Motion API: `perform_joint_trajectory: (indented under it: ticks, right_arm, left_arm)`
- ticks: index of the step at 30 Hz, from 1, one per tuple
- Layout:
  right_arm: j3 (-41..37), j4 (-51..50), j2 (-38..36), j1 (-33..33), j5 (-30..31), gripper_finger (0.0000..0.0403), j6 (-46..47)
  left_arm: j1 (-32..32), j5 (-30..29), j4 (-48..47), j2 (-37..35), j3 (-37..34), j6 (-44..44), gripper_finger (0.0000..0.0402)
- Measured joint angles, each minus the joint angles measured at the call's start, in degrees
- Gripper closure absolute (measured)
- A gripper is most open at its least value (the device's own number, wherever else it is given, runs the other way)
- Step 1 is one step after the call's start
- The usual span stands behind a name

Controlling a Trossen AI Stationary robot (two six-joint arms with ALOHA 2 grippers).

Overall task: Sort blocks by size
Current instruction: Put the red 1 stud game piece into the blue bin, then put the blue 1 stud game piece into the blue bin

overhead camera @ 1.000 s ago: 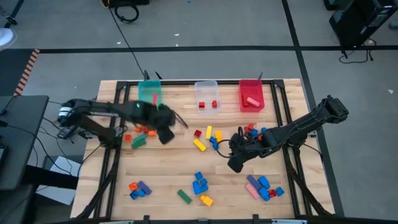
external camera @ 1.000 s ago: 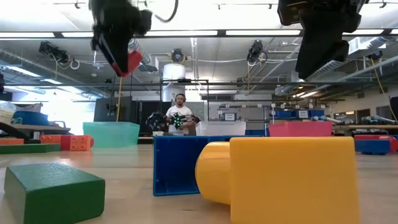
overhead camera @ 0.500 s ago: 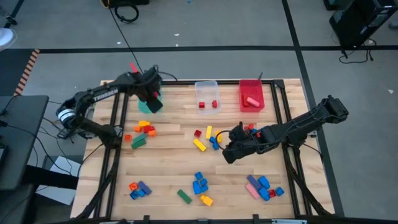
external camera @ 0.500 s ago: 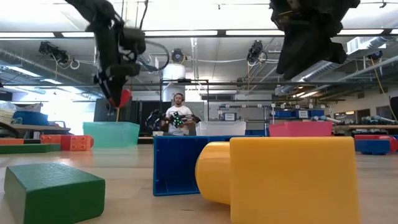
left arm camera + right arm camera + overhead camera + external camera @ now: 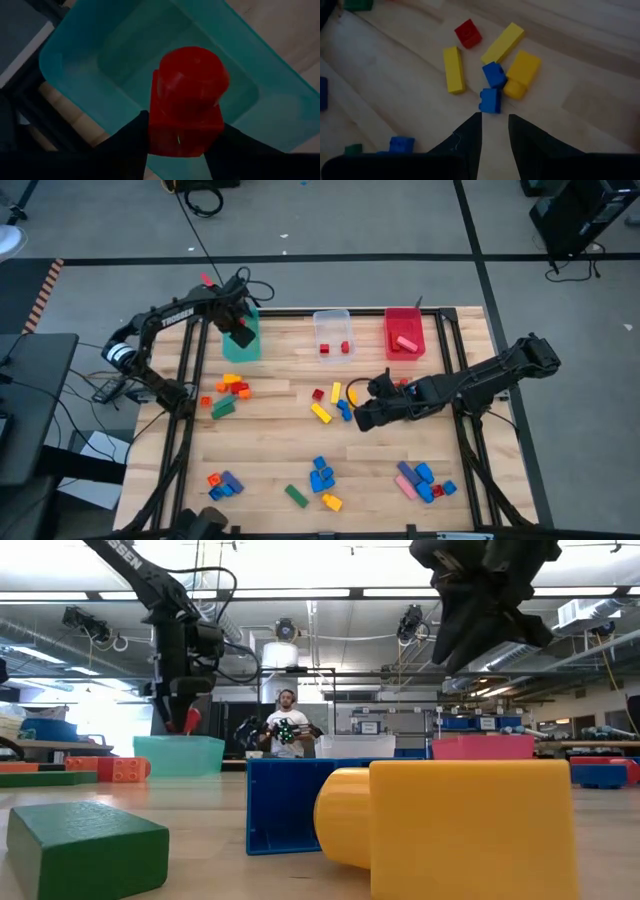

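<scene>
While the left gripper (image 5: 175, 145) grasps a red block (image 5: 187, 100) above the teal bin (image 5: 243, 340), clear bin (image 5: 333, 335) with two red blocks, red bin (image 5: 404, 333) with a pink bar, right gripper (image 5: 495, 122) parted, holding nothing.

Left arm is stretched out toward the far left corner of the tabletop, forearm angled up and wrist bent so the left end effector (image 5: 183, 720) points straight down; its two dark fingers (image 5: 131, 141) sit on either side of a small red block (image 5: 187, 101), pressed against its sides in the wrist view; right arm reaches in from the right edge, low and long toward the middle; the right end effector (image 5: 495, 127) hangs above the tabletop with a narrow gap between its fingers, nothing between them.
</scene>
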Motion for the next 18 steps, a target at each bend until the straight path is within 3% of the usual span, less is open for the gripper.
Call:
perform_joint_trajectory:
  ticks: [10, 18]
  right_arm:
    - [0.0, -0.1, 0.0, -0.8, 0.0, 0.0293, -2.1]
    - [0.0, -0.1, 0.0, -0.8, 0.4, 0.0293, -10.5]
  left_arm:
    - [0.0, 0.0, -0.9, 0.0, 0.6, -0.6, 0.0173]
    - [-2.4, -0.1, -4.0, -5.0, 4.5, -11.8, 0.0170]
